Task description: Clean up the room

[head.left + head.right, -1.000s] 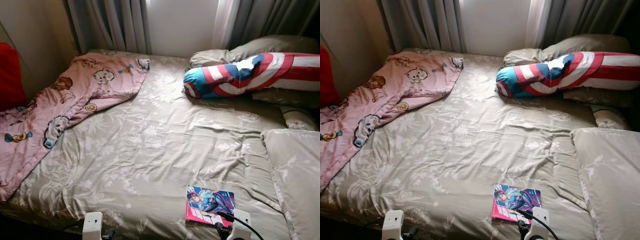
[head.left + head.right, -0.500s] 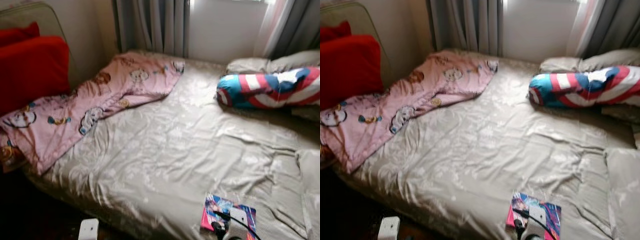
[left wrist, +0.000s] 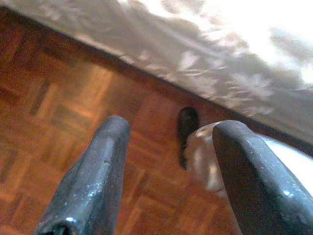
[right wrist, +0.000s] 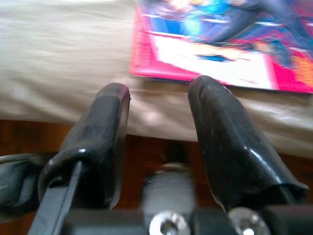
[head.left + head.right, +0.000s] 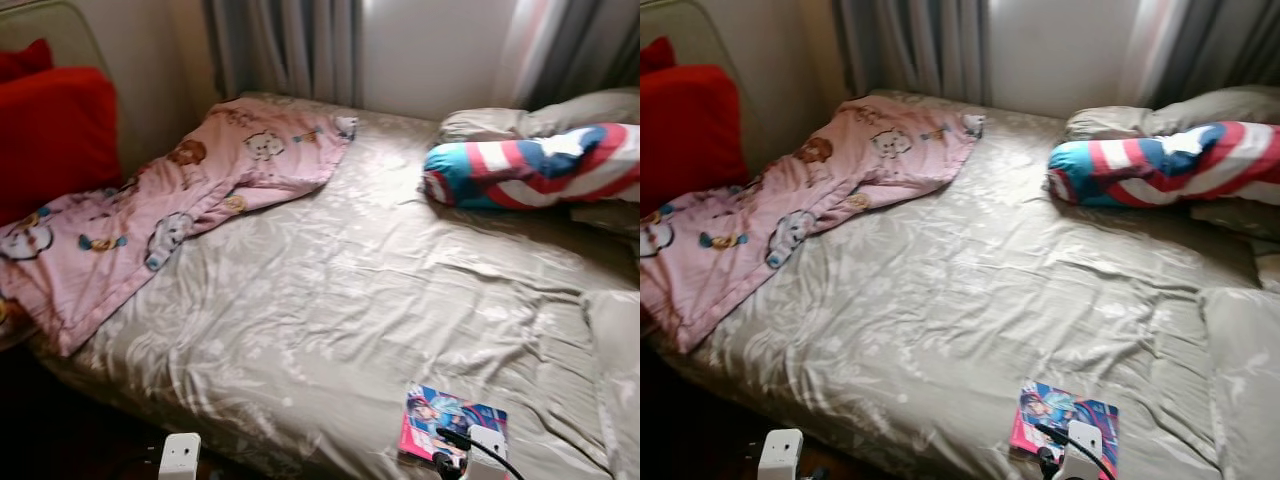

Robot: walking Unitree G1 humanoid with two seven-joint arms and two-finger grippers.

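Note:
A colourful comic magazine (image 5: 445, 420) lies flat on the beige floral bed sheet (image 5: 350, 290), close to the bed's front edge. My right gripper (image 4: 160, 90) is low at that edge, just short of the magazine (image 4: 220, 54), open with nothing between its fingers. My right wrist (image 5: 482, 450) shows at the magazine's near corner. A pink cartoon blanket (image 5: 170, 200) lies crumpled across the bed's left side and hangs over it. My left gripper (image 3: 172, 128) hangs open over the wooden parquet floor (image 3: 58, 98) beside the bed.
A red cushion (image 5: 55, 140) stands at the left wall. A red, white and blue bolster (image 5: 540, 165) and beige pillows (image 5: 520, 115) lie at the back right, with another pillow (image 5: 615, 350) at the right edge. Grey curtains (image 5: 290, 50) hang behind the bed.
The whole picture has shifted as the head camera turned left, bringing the red cushion into view. The magazine, blanket and pillows lie where they were. My right gripper stays by the magazine.

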